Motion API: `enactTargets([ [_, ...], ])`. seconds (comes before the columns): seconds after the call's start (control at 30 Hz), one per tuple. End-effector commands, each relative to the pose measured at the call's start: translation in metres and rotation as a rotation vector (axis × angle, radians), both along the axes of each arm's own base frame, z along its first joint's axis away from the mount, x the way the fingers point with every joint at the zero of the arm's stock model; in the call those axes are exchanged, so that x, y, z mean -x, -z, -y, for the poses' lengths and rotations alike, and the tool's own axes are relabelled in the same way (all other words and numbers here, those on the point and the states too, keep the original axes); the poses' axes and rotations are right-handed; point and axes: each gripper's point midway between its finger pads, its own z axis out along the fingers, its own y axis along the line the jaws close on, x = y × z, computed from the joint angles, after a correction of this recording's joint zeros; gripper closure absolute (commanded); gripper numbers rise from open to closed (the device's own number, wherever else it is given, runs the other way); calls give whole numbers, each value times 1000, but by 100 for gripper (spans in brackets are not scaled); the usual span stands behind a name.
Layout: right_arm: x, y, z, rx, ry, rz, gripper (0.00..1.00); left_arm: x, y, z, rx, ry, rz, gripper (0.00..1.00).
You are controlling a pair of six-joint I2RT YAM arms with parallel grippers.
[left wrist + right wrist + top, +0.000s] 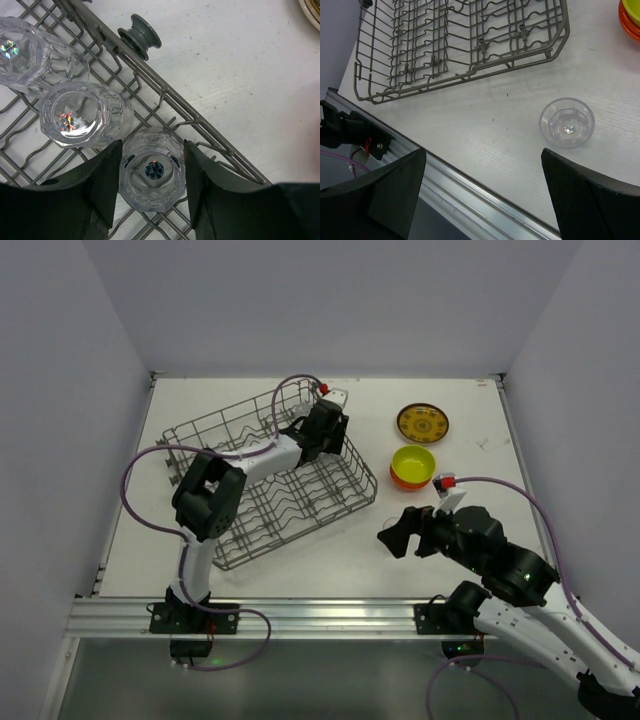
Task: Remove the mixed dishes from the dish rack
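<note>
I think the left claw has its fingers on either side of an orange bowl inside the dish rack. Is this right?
Not quite. What sits between the fingers of the left claw is a clear glass cup, not an orange bowl; the left wrist view shows it. It is inside the dish rack, as you say.
</note>
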Motion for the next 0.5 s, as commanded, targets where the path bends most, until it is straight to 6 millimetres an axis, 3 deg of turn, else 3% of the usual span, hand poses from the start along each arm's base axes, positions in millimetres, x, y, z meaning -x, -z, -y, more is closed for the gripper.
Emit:
enactTargets([
  [0.0,-2,-7,-5,-16,-15,22,1,-15,-15,7,29,17,54,52],
  [0.1,-2,-7,-5,-16,-14,22,1,-11,-18,6,41,12,49,57],
  [0.2,-3,-9,-5,-20,-13,27,1,-6,-23,3,52,9,52,72],
  [0.37,-5,-10,-4,-9,-4,30,1,1,-53,1,106,9,84,100],
  [0.4,-5,-10,-4,-7,-7,30,1,4,-57,1,119,11,86,100],
  [0.47,-7,-10,-3,-7,8,36,1,8,-83,4,180,15,129,100],
])
